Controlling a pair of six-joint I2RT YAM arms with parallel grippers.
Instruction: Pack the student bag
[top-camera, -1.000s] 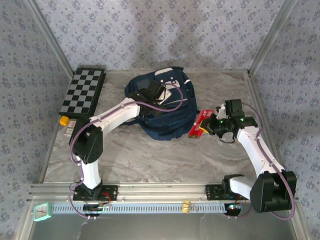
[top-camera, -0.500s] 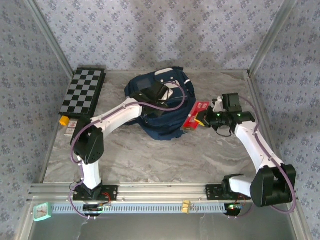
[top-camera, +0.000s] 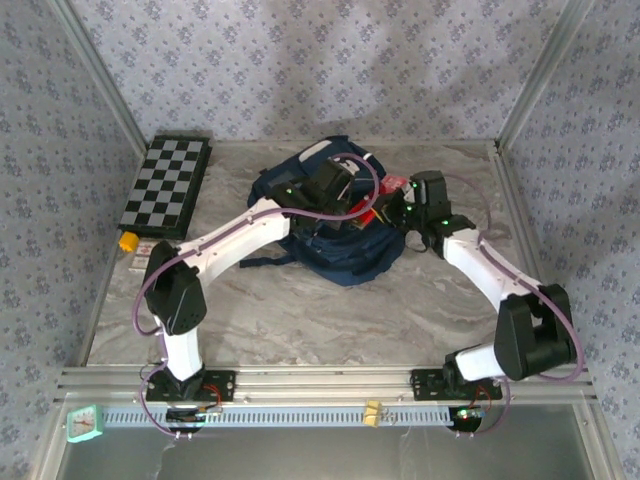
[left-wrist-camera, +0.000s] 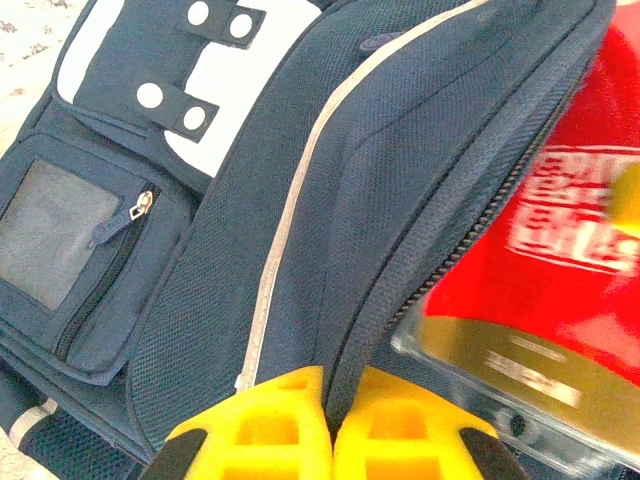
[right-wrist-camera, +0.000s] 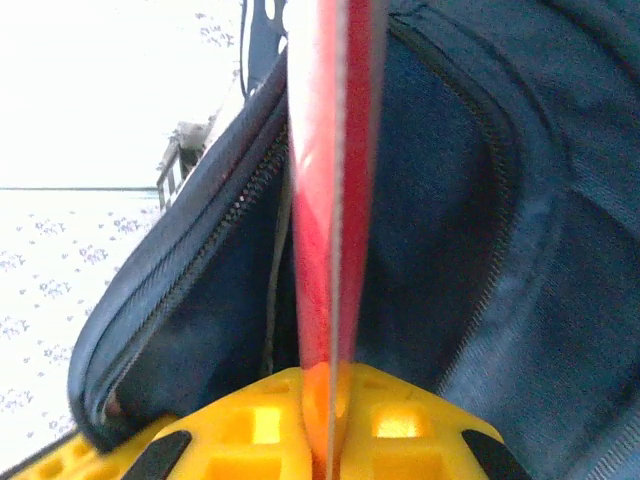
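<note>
The student bag (top-camera: 345, 250), a navy backpack with white patches (left-wrist-camera: 255, 60) and a thin pale stripe, lies at the middle back of the table. My left gripper (left-wrist-camera: 332, 402) is shut on the zipper edge of the bag's opening (left-wrist-camera: 400, 300) and holds it up; from above it (top-camera: 338, 192) sits over the bag's top. My right gripper (right-wrist-camera: 325, 405) is shut on a flat red pack (right-wrist-camera: 325, 200), seen edge-on, with its far end inside the open bag (right-wrist-camera: 450, 200). In the top view the right gripper (top-camera: 392, 208) is at the bag's right side, with the red pack (top-camera: 393, 186) beside it.
A folded chessboard (top-camera: 165, 182) lies at the back left, with a small yellow object (top-camera: 127, 241) and a flat card-like item (top-camera: 143, 250) just in front of it. Metal frame posts and wallpapered walls close in the table on three sides.
The left gripper has shut on the bag's zipper edge and shifted right. The right arm has swung left with the red pack, from beside the bag to its opening.
</note>
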